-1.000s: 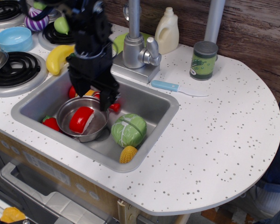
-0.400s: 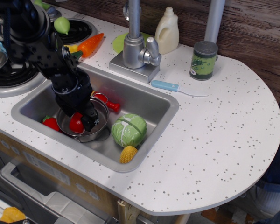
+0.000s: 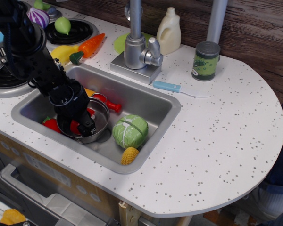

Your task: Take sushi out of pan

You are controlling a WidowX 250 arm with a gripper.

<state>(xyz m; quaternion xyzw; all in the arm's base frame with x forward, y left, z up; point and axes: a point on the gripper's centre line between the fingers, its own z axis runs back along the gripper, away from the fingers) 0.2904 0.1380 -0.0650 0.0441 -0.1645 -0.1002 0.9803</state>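
The pan [image 3: 102,126], a small shiny steel pot, stands in the left half of the sink. My black gripper [image 3: 81,127] reaches down into it from the upper left. The sushi [image 3: 75,126] shows only as a bit of glossy red under the gripper, inside the pan; most of it is hidden by the gripper body. One fingertip [image 3: 88,130] rests just right of that red bit. The other finger is hidden, so the jaw gap does not show.
A green cabbage [image 3: 130,131] and a corn piece [image 3: 129,155] lie right of the pan. A red toy with a green bit [image 3: 51,124] and a red-and-yellow bottle [image 3: 108,103] lie beside it. The faucet [image 3: 137,47] stands behind the sink [image 3: 160,127].
My gripper came from above the sink's back edge, moved left and sank into the pan over the sushi. The sushi has stayed in the pan and is now mostly covered.
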